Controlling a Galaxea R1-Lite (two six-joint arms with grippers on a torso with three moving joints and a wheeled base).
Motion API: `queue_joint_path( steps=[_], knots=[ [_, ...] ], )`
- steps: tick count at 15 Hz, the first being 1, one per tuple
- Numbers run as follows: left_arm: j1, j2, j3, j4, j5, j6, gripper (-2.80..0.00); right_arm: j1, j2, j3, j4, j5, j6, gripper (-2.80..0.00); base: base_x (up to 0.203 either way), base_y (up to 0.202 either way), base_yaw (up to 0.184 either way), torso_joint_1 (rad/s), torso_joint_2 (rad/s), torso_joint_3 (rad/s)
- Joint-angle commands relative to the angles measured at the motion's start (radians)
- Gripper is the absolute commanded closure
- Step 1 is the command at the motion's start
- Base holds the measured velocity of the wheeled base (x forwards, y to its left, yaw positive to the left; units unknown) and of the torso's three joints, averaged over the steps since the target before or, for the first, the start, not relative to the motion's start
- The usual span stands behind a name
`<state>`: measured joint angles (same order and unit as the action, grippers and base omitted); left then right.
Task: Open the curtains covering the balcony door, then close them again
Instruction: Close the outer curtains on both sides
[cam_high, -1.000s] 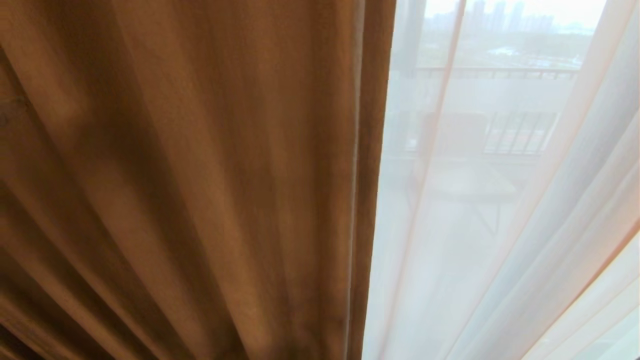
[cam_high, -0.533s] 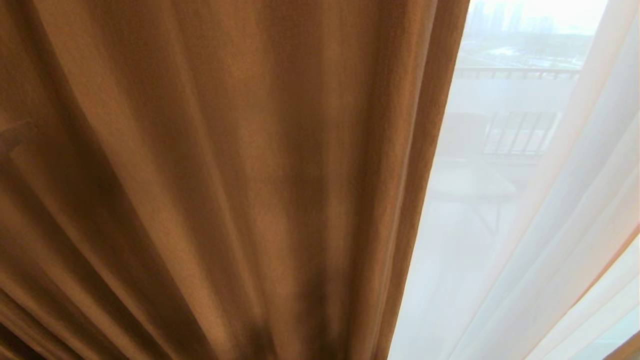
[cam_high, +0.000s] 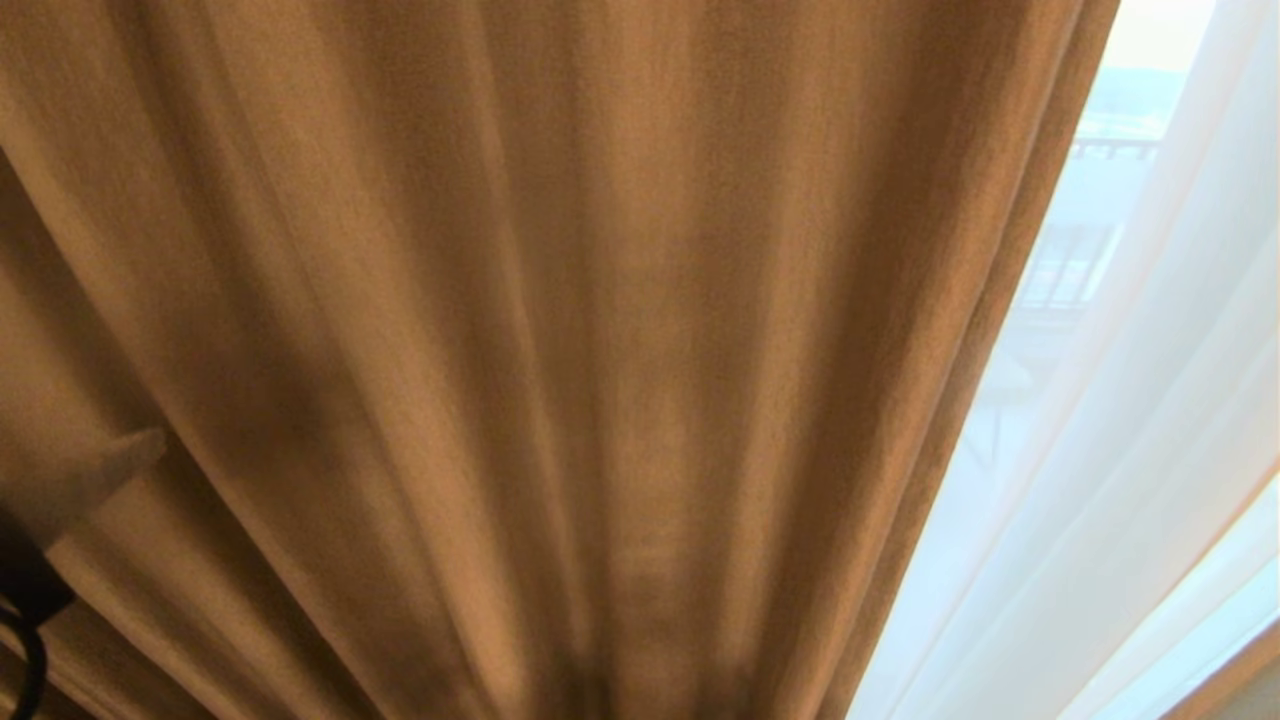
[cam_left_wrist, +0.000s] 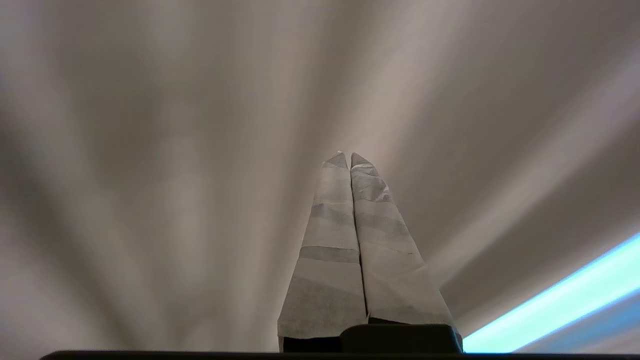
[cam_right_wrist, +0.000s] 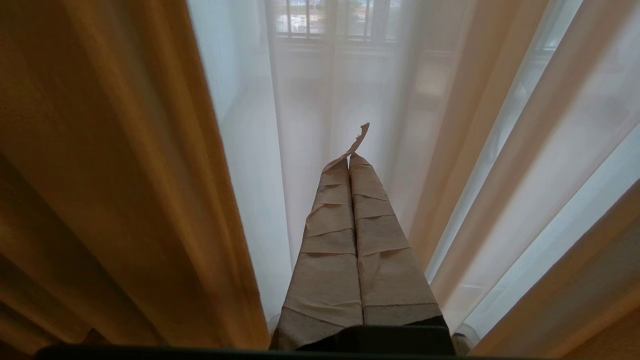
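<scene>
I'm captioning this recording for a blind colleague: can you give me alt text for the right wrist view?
The right gripper, jaws shut and wrapped in tape, points at sheer white curtains hanging in folds, with balcony railing bars faintly visible through them. A heavy tan curtain fills one side of the frame.

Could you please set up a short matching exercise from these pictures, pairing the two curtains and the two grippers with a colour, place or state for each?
Things:
1. heavy curtain
2. sheer curtain
3. left gripper
4. right gripper

Descriptions:
A. white, with a railing faintly visible through it
B. shut, pointing at the see-through cloth
C. tan, filling most of the head view
D. shut, tips close against the thick folds, holding nothing

Pairs: 1-C, 2-A, 3-D, 4-B
</scene>
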<state>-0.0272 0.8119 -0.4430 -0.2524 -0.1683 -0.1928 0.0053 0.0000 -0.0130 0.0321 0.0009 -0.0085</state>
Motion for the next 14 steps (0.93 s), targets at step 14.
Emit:
queue_joint_path(
  steps=[14],
  knots=[
    [0.027,-0.757,0.441,0.232,0.201,0.115,0.0,0.001,0.001,0.001,0.0,0.001,-0.001,0.0,0.0,0.0,0.0,0.0,0.0,0.0]
  ],
)
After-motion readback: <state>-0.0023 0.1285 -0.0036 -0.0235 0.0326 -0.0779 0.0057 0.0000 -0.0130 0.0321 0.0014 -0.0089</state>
